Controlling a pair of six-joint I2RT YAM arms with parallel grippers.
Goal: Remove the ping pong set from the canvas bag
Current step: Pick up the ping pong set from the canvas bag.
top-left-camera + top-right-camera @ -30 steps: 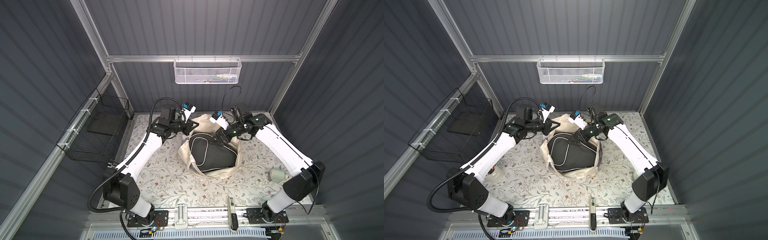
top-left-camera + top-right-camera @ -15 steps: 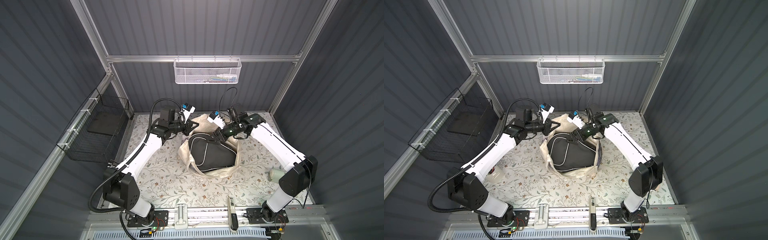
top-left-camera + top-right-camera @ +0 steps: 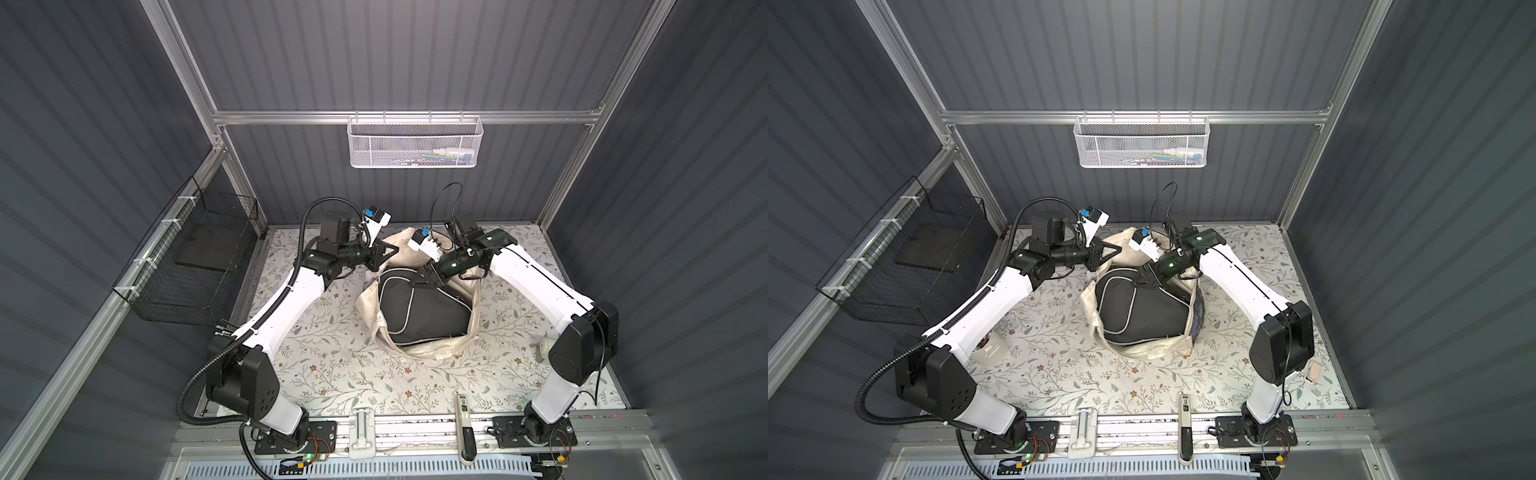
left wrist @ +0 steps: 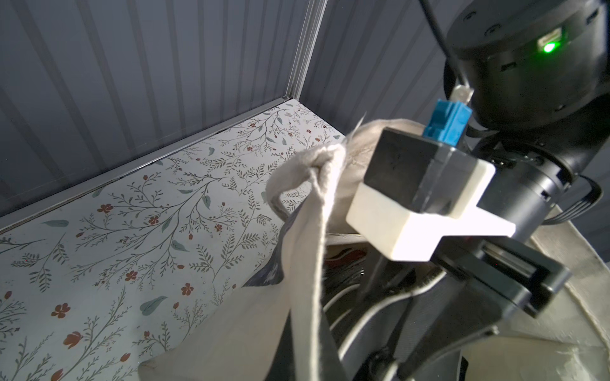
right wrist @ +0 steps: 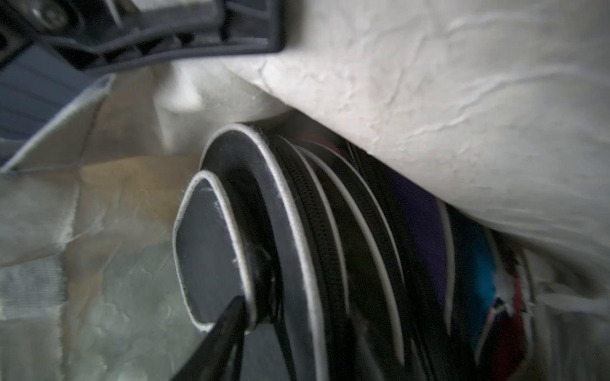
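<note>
We see the left tool (image 3: 390, 252) pinching the rim of the canvas bag (image 3: 432, 354). The right tool (image 3: 428, 277) is at the black paddle case (image 3: 419, 309) inside that bag on the table (image 3: 332, 374); it is about half open, though we cannot tell whether its spread is changing.

The cream canvas bag (image 3: 432, 353) is sitting slumped, mouth gaping upward; a black, white-piped paddle case is lying on top of cases of other colours inside.

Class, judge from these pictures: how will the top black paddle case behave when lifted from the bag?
The case probably keeps its shape: its white piped edge runs in a smooth curve. It sits packed against other cases, so it may drag them. The crumpled bag may lift with it.
</note>
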